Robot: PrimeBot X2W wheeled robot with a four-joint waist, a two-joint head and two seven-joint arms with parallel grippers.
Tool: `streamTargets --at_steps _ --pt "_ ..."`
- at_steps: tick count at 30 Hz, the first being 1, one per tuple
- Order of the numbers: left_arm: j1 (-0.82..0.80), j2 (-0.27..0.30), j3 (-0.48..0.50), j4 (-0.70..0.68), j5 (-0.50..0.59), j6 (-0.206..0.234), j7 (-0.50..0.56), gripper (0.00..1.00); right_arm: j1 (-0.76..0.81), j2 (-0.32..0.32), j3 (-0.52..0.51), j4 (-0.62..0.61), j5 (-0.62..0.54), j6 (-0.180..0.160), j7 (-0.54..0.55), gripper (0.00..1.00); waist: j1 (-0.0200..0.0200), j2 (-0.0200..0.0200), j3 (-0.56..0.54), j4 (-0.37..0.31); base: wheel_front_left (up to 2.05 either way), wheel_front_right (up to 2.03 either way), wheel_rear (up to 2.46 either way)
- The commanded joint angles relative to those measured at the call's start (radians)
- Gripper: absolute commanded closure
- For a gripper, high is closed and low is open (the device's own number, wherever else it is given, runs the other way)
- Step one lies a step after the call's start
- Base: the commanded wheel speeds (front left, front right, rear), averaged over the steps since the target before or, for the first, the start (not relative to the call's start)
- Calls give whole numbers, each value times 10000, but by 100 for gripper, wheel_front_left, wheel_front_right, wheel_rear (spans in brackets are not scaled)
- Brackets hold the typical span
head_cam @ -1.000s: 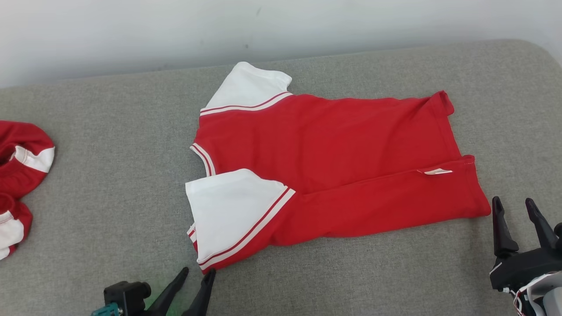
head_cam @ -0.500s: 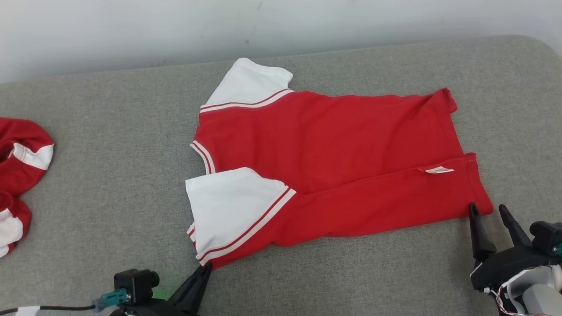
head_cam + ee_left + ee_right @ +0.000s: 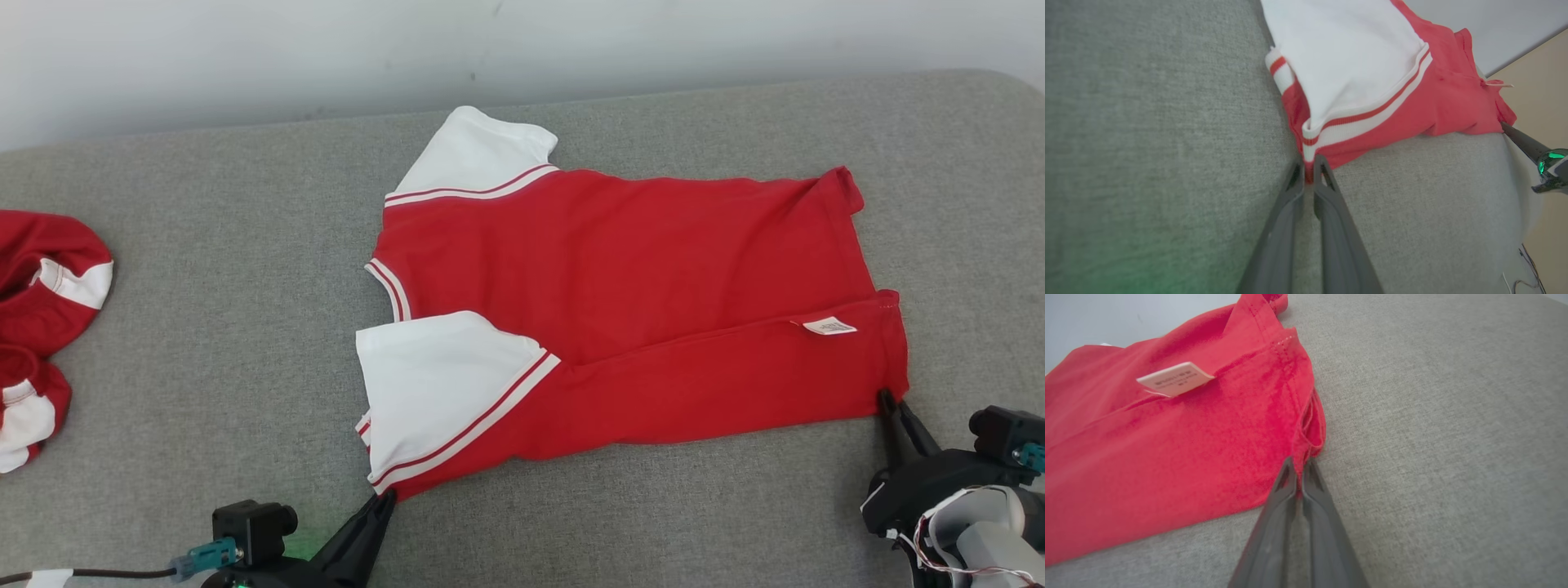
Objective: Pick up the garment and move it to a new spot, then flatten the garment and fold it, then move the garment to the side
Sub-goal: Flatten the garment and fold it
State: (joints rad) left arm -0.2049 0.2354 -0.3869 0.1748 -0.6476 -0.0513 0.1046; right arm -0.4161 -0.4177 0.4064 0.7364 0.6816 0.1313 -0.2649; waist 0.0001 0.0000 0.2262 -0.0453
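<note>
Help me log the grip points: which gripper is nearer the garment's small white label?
Right. The right gripper pinches the garment at its hem corner, close to the label. The left gripper pinches the opposite end, by the white sleeve.

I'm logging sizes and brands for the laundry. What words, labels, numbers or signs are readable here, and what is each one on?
Tag sewn into the red garment: two short lines of dark print, too blurred to read in the right wrist view and too small in the head view.
No other writing, brand, number or sign is legible.
</note>
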Motion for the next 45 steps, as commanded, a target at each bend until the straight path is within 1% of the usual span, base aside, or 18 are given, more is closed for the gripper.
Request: streamTargets --at_steps 1,6,12,16,23,29,33,41,42,43,44,45 --pt "156 141 -19 70 26 7 29 100 11 -106 172 119 146 -10 20 100 -1 0 -16 3 0 0 0" --pt "321 302 -87 -246 77 -7 70 100 100 -394 355 -164 305 -10 12 100 -1 0 -128 -23 0 0 0" --pt "788 659 -13 -1153 183 191 128 100 667 -833 279 -985 548 -10 10 100 -1 0 -272 -43 0 0 0" --pt "1301 888 10 -1839 190 380 245 100 1370 -1231 301 -1693 869 -10 10 100 -1 0 -390 -8 0 0 0" --pt "2320 1118 -216 -3050 346 777 480 100 2703 -2065 529 -2855 1410 -10 9 100 -1 0 -497 28 0 0 0" --pt "3041 1280 -309 -3839 367 1062 650 100 3946 -2688 23 -3740 1631 -12 7 100 -1 0 -282 134 0 0 0" --pt "3136 1208 -293 -3756 214 1111 621 100 4229 -2751 -133 -3911 1608 -12 7 100 -1 0 -138 131 0 0 0" --pt "2706 929 -497 -3135 104 924 571 100 3841 -2398 96 -3495 1402 -12 7 100 -1 0 -4 163 0 0 0" --pt "2671 895 -511 -3078 86 910 547 94 3810 -2378 98 -3443 1386 -11 7 86 -1 0 15 173 0 0 0" --pt "2641 865 -524 -3028 65 898 530 81 3776 -2364 58 -3393 1378 -12 7 67 -1 0 33 178 0 0 0" --pt "2609 848 -525 -2979 65 929 521 60 3754 -2355 2 -3381 1368 -11 7 9 -1 0 48 184 0 0 0" --pt "2593 818 -506 -2947 48 955 480 46 3744 -2355 -106 -3425 1358 -11 7 0 -1 0 59 187 0 0 0"
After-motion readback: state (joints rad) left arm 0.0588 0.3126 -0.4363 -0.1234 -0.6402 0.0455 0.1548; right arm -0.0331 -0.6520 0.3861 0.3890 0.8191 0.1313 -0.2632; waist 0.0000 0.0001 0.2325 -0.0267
